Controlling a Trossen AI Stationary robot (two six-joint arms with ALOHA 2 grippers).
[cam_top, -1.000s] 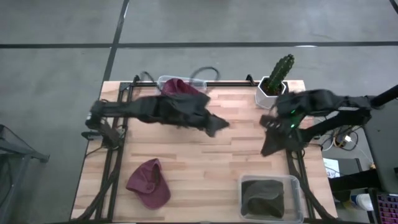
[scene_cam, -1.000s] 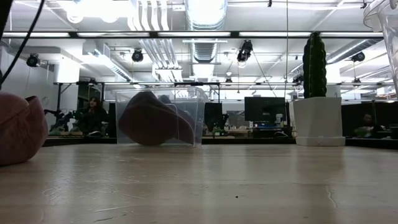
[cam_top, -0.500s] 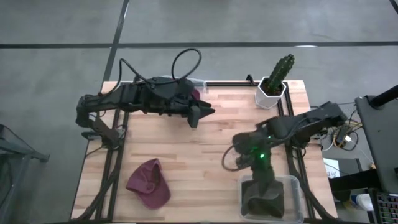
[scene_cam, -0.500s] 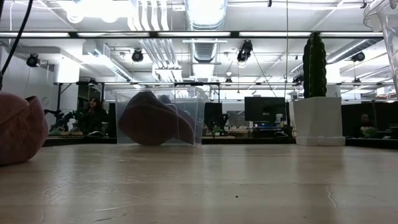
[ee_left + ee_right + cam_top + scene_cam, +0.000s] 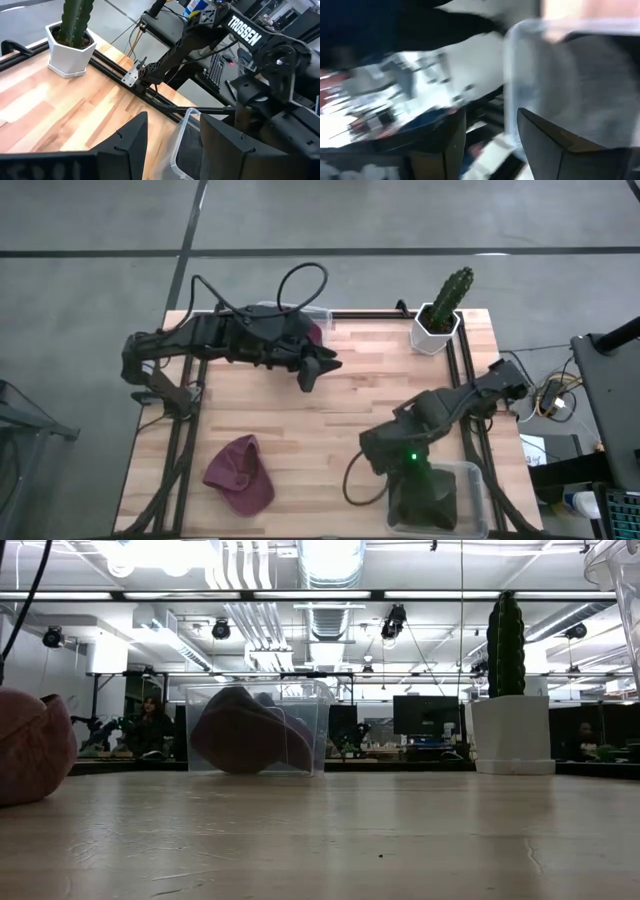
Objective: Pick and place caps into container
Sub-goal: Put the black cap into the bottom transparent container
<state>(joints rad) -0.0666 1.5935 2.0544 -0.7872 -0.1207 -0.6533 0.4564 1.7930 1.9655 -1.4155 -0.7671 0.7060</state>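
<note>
A: Where is the right gripper placed?

B: It is seen directly over the near bin, the clear one at the table edge farthest from the cactus. An olive cap lies inside that bin. In the right wrist view the fingers are parted with nothing between them, so the cap is judged released.

A: And the left gripper?

B: It is held above the table beside the far bin, which stands along the same edge as the cactus and holds a maroon cap. Its jaws are spread and empty.

A: What is left out?

B: One maroon cap is lying on the wood, well apart from the cactus, at the opposite corner.

A: What could go wrong?

B: The olive cap could be snagged by a finger as the right arm is lifted, and dragged back over the rim. The light bin could also be nudged or tipped if the wall is clipped. With the loose cap, soft fabric may be pinched poorly and dropped short.
</note>
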